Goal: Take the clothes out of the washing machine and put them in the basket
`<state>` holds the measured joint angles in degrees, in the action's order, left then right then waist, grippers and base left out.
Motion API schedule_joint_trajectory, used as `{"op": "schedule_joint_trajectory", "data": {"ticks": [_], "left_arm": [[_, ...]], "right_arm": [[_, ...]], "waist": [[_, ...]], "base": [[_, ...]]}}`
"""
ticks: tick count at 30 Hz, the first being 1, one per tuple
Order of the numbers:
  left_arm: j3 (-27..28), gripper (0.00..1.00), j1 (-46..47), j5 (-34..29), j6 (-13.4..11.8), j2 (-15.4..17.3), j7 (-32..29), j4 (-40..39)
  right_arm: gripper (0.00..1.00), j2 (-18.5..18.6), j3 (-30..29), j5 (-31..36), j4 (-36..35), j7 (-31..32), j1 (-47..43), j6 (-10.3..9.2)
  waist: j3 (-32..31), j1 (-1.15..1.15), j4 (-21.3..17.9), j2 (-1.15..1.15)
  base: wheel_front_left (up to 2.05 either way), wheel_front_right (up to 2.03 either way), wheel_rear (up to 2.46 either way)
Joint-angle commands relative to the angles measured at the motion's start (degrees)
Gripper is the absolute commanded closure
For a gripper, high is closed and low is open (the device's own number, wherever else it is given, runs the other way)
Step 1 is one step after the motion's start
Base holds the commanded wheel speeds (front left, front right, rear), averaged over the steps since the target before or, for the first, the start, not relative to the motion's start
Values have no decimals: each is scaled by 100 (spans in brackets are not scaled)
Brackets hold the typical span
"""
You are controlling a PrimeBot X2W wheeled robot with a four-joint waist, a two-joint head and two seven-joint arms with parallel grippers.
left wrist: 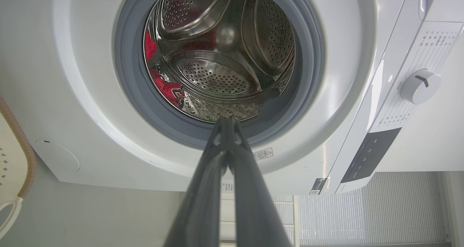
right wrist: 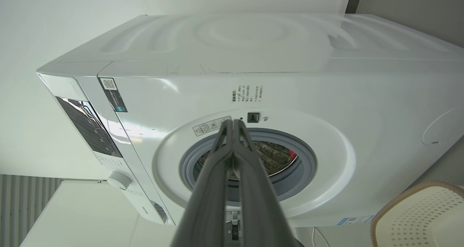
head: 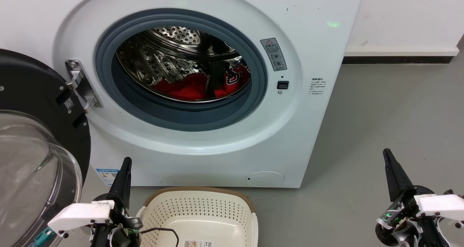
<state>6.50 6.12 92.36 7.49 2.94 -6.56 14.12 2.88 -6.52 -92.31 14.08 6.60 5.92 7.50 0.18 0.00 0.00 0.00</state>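
Note:
The white washing machine (head: 311,33) stands with its door swung open to the left. Red clothes (head: 188,87) lie at the bottom of the steel drum (head: 174,40); one shows black-and-white lettering (head: 233,76). The cream basket (head: 203,207) sits empty on the floor in front of the machine. My left gripper (head: 126,163) is shut, low beside the basket's left edge, empty. My right gripper (head: 387,154) is shut and empty, out over the floor to the right. In the left wrist view the left gripper (left wrist: 227,121) points at the drum, where red clothes (left wrist: 168,89) show.
The open door (head: 32,138) with its black rim and domed glass fills the lower left, close to my left arm. Grey floor (head: 391,113) stretches to the right of the machine. A white wall with dark skirting (head: 398,58) lies behind.

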Motion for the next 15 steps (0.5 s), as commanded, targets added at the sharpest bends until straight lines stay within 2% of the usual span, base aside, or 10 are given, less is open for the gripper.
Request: {"op": "schedule_joint_trajectory", "data": {"ticks": [1,15], "left_arm": [[12,100,31,11,10,-13,-10,-6],[12,100,31,11,10,-13,-10,-6]], "right_arm": [[100,0,4,-20,6,2,69,-2],[100,0,4,-20,6,2,69,-2]], "waist": [[0,0,0,0],[0,0,0,0]], "base": [[0,0,0],[0,0,0]]}}
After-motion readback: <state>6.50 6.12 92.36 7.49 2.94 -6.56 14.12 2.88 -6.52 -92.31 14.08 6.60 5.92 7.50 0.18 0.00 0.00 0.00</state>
